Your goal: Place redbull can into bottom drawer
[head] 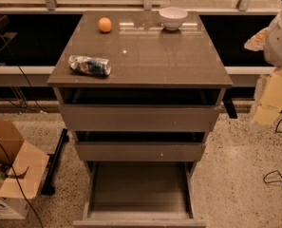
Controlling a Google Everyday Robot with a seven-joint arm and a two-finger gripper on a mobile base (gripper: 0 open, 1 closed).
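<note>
We see the gripper (273, 96) at the right edge, cut off and well apart from the cabinet; its state we cannot tell. The redbull can (89, 65) lies sideways on the cabinet top's front-left corner. The bottom drawer (140, 186) stands open, its front cropped.

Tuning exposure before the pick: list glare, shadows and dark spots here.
Camera view: warm, dim light; glare streaks the cabinet top near the white bowl; the redbull can glints; gaps above the two upper drawers sit in deep shadow; the open bottom drawer is evenly lit; the claw is partly in view, with a white arm part at the right edge.
</note>
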